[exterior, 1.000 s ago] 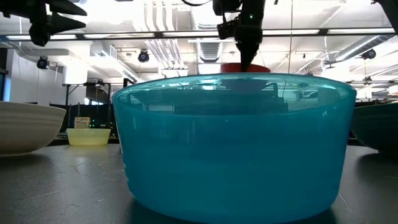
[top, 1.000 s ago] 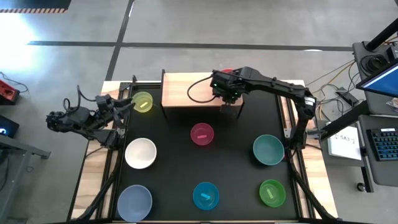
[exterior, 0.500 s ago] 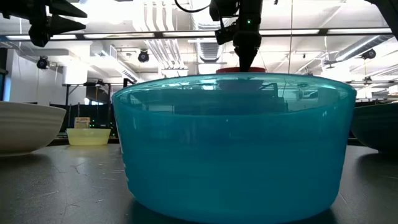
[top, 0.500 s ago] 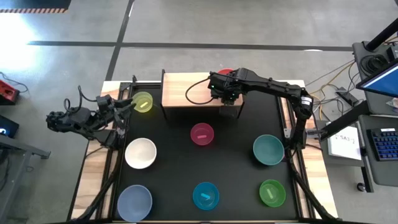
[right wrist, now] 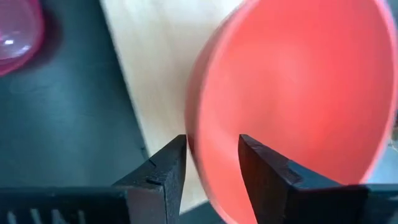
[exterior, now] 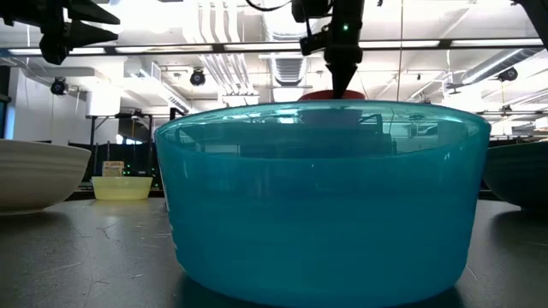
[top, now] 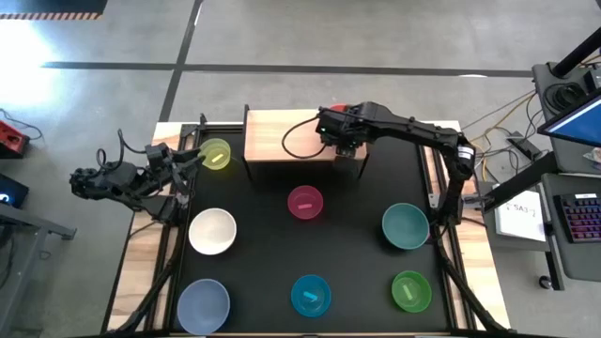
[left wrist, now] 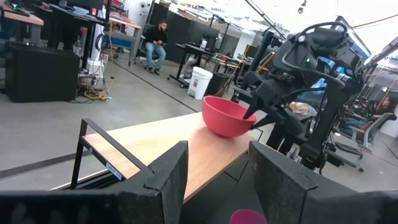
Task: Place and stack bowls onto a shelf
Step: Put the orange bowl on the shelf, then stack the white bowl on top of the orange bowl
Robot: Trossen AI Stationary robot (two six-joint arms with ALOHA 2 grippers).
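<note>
In the high view, the shelf (top: 282, 136) stands at the upper centre of the frame, at the far edge of the black table (top: 357, 244). The right gripper (top: 340, 141) hangs over the right end of the shelf and hides most of the red bowl (top: 344, 109); only a red edge shows above the arm. The left gripper (top: 192, 158) waits at the left of the frame, close to the yellow-green bowl (top: 216, 153). The other bowls lie on the table: magenta (top: 305, 202), white (top: 212, 231), teal (top: 405, 225), lavender-blue (top: 203, 304), bright blue (top: 311, 295) and green (top: 410, 291).

In the low view, the bright blue bowl fills the frame. Above its rim, at the upper centre, the right gripper points down at a small strip of red.

In the left wrist view, the red bowl sits upright on the shelf top at the centre of the frame, with the right gripper's fingers at its near rim. The left arm's own fingers (left wrist: 168, 180) stand wide apart with nothing between them.

In the right wrist view, the two fingers (right wrist: 165, 171) straddle the rim of the red bowl, with a small gap on each side, so the jaws look open and the bowl seems released.

The step in hand appears to be the release of the first bowl on the shelf. The next move probably calls for lifting straight up, so the rim is not caught, and then going to another bowl.
</note>
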